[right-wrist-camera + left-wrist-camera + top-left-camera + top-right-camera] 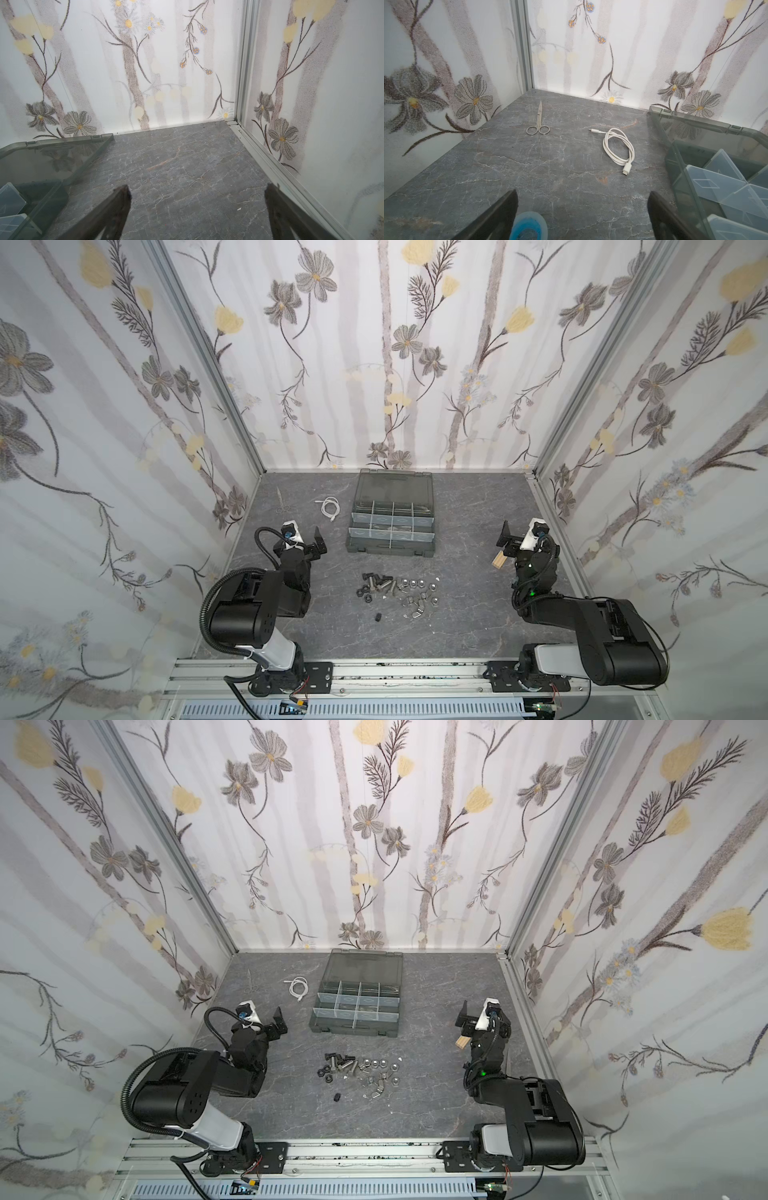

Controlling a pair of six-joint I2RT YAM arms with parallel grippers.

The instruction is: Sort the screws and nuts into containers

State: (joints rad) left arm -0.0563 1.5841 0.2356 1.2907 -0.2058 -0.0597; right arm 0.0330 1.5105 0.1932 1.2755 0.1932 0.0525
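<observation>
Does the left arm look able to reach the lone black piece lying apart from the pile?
Probably yes: the left gripper is open and empty, and the black piece lies on the table, apart from the pile, with nothing in between.

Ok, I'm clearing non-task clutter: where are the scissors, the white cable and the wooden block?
scissors (538, 121): left wrist view, on the shanks just above the loops.
white cable (626, 168): left wrist view, on its larger plug.
wooden block (498, 562): in a top view, on its pale face.
</observation>
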